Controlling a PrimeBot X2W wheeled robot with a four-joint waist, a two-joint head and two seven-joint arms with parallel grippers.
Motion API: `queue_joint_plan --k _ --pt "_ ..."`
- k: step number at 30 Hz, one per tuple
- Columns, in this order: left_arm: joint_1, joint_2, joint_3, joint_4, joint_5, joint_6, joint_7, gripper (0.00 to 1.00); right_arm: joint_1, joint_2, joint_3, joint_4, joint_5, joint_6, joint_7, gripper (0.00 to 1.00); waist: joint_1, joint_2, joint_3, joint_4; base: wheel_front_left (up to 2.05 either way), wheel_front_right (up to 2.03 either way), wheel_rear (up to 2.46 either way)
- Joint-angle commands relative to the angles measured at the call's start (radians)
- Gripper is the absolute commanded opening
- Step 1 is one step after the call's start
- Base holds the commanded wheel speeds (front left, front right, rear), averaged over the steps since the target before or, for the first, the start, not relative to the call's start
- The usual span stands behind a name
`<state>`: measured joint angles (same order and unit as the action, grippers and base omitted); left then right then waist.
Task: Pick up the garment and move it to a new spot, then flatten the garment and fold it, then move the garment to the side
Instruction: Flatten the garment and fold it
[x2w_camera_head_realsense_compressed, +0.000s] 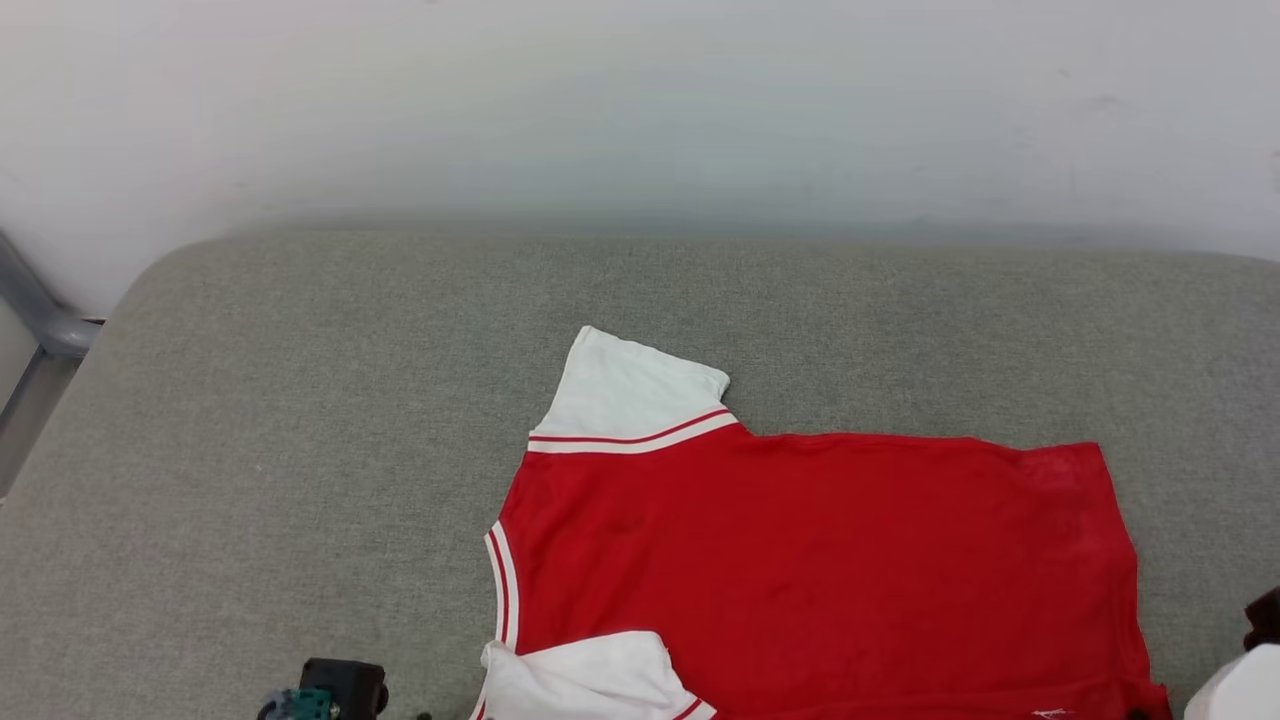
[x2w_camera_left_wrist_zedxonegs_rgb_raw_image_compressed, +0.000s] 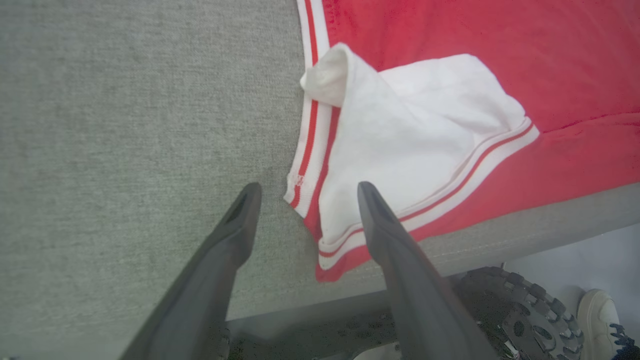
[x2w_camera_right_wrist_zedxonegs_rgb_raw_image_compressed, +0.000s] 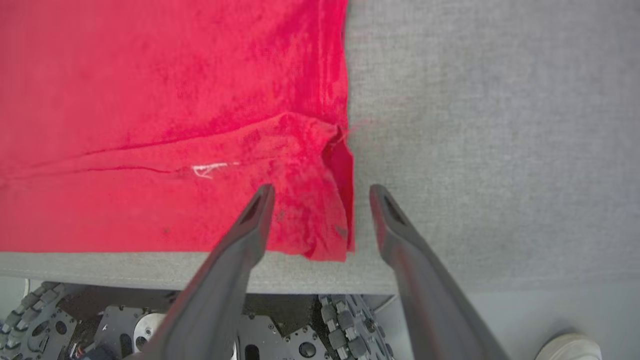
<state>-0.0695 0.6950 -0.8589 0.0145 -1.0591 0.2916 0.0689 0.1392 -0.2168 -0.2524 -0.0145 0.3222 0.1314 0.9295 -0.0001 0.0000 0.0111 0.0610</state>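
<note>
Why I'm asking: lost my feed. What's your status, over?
Left gripper, right gripper open, empty. Garment spread on cushion, near sleeve folded over. Nothing in the way.

On the wrist cameras you saw the left gripper (x2w_camera_left_wrist_zedxonegs_rgb_raw_image_compressed: 308, 187) and the right gripper (x2w_camera_right_wrist_zedxonegs_rgb_raw_image_compressed: 322, 187) as pairs of long, dark grey fingers (x2w_camera_left_wrist_zedxonegs_rgb_raw_image_compressed: 220, 270) that tapered to slim tips, each with a narrow slot near the end. Under them you had the black base plate (x2w_camera_right_wrist_zedxonegs_rgb_raw_image_compressed: 280, 342), drilled with round holes, and black knobby wheels (x2w_camera_left_wrist_zedxonegs_rgb_raw_image_compressed: 520, 310) with grey hubs. From the head you saw a black block (x2w_camera_head_realsense_compressed: 335, 688) with a teal part at lower left and a white forearm (x2w_camera_head_realsense_compressed: 1240, 690) at lower right.
</note>
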Motion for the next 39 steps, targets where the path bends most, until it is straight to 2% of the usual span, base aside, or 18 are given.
queue_joint_plan --k 1,7,11,16,20,26,31,34,39 --pt "-0.014 -0.003 0.009 0.002 0.009 0.003 -0.017 1.0 -0.02 -0.005 0.001 -0.012 0.005 -0.002 -0.019 1.0 0.0001 0.0 -0.006 -0.001 0.0 0.0 0.0" --pt "-0.047 -0.027 0.059 -0.002 0.078 -0.011 -0.19 1.0 -0.064 -0.013 0.034 -0.074 0.044 -0.001 -0.247 1.0 0.0001 0.0 -0.019 -0.007 0.0 0.0 0.0" --pt "-0.068 -0.047 0.086 -0.004 0.13 -0.024 -0.289 1.0 -0.083 -0.01 0.066 -0.1 0.023 -0.001 -0.431 1.0 0.0001 0.0 -0.021 -0.011 0.0 0.0 0.0" --pt "-0.057 -0.094 0.173 -0.004 0.2 -0.011 -0.332 1.0 -0.098 0.026 0.091 -0.108 0.0 -0.001 -0.65 1.0 0.0001 0.0 -0.021 -0.016 0.0 0.0 0.0" --pt "-0.017 -0.169 0.304 -0.046 0.304 -0.041 -0.335 1.0 -0.095 0.058 0.107 -0.1 -0.018 -0.001 -0.768 1.0 0.0001 0.0 -0.02 -0.017 0.0 0.0 0.0" --pt "0.05 -0.262 0.433 -0.062 0.45 -0.135 -0.335 1.0 -0.091 0.087 0.12 -0.077 -0.036 -0.001 -0.87 1.0 0.0001 0.0 -0.014 -0.025 0.0 0.0 0.0" --pt "0.061 -0.321 0.501 -0.05 0.515 -0.199 -0.335 1.0 -0.107 0.094 0.124 -0.063 -0.037 -0.001 -0.909 1.0 0.0001 0.0 0.014 -0.039 0.0 0.0 0.0" --pt "0.028 -0.326 0.519 -0.03 0.545 -0.243 -0.334 1.0 -0.127 0.096 0.131 -0.06 -0.031 -0.001 -0.923 1.0 0.0001 0.0 0.048 -0.058 0.0 0.0 0.0" --pt "-0.09 -0.293 0.52 0.025 0.551 -0.302 -0.3 1.0 -0.167 0.096 0.157 -0.072 -0.04 -0.001 -0.931 1.0 0.0001 0.0 0.128 -0.102 0.0 0.0 0.0"
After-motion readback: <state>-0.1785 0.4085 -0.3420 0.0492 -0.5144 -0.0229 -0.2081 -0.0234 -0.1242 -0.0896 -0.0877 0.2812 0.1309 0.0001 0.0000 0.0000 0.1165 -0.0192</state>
